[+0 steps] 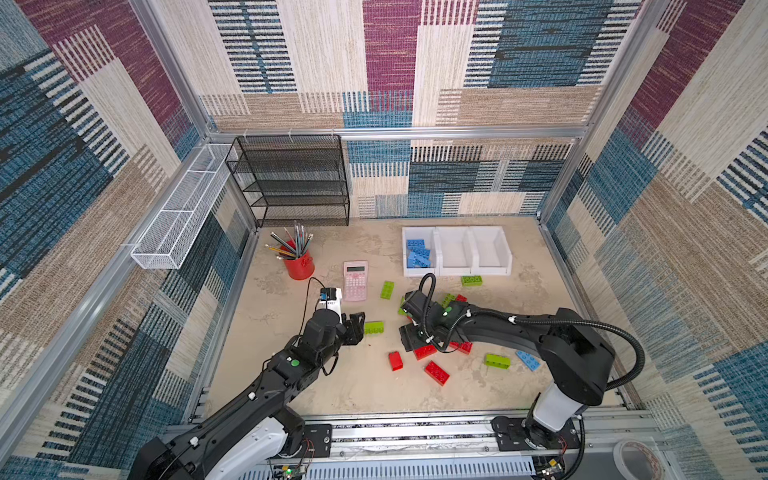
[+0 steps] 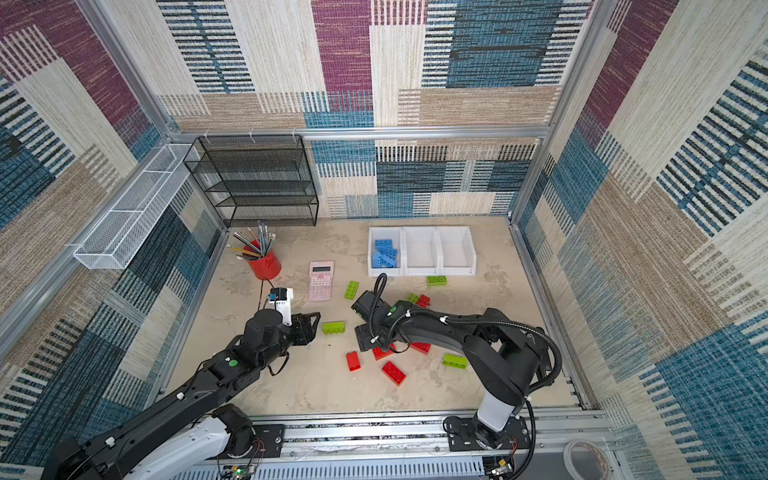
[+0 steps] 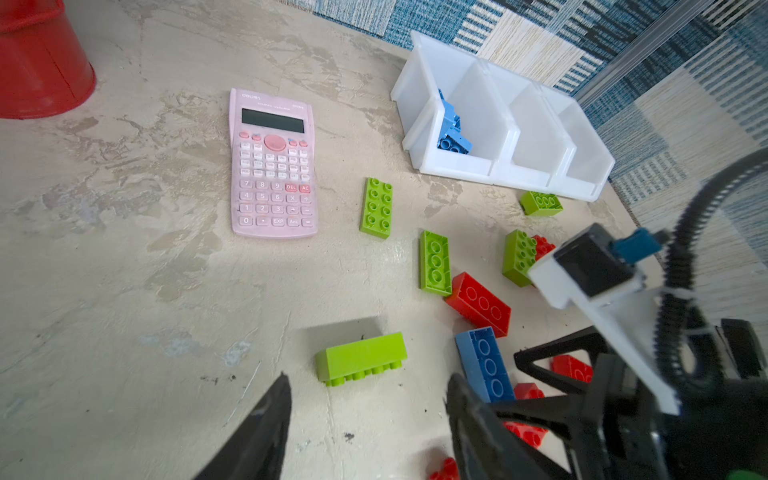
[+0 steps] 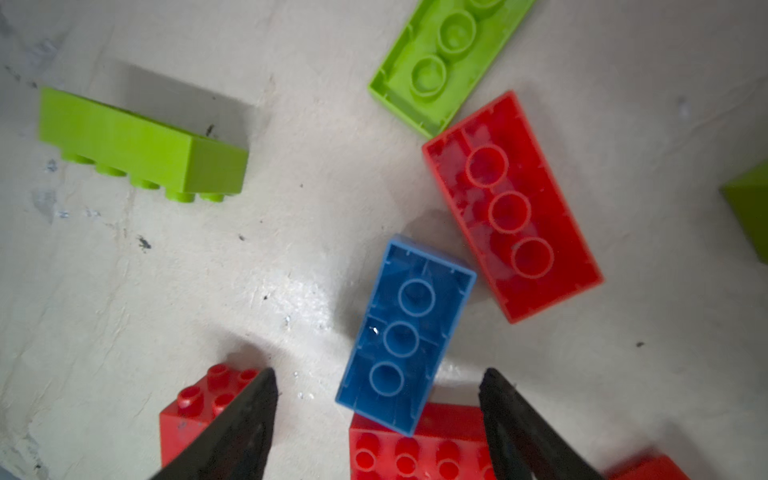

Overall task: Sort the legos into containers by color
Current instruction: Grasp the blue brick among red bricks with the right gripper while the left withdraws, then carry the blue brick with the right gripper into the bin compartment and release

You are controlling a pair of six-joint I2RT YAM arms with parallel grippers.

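Red, blue and lime green legos lie scattered on the table. My right gripper [image 4: 379, 376] [image 1: 409, 338] is open, its fingers either side of the near end of an upturned blue lego [image 4: 409, 328] without touching it. That lego leans on a red lego [image 4: 415, 444]. My left gripper [image 3: 368, 386] [image 1: 357, 328] is open and empty, just short of a green lego [image 3: 361, 357] [image 1: 373, 328] lying on its side. The three white containers [image 1: 457, 272] [image 2: 422, 270] stand at the back; the leftmost holds several blue legos [image 1: 417, 251].
A pink calculator [image 1: 355, 280] lies left of the legos. A red pencil cup [image 1: 298, 266] stands further left. A black mesh shelf [image 1: 291, 178] is at the back left, a white wire tray [image 1: 183, 212] on the left wall.
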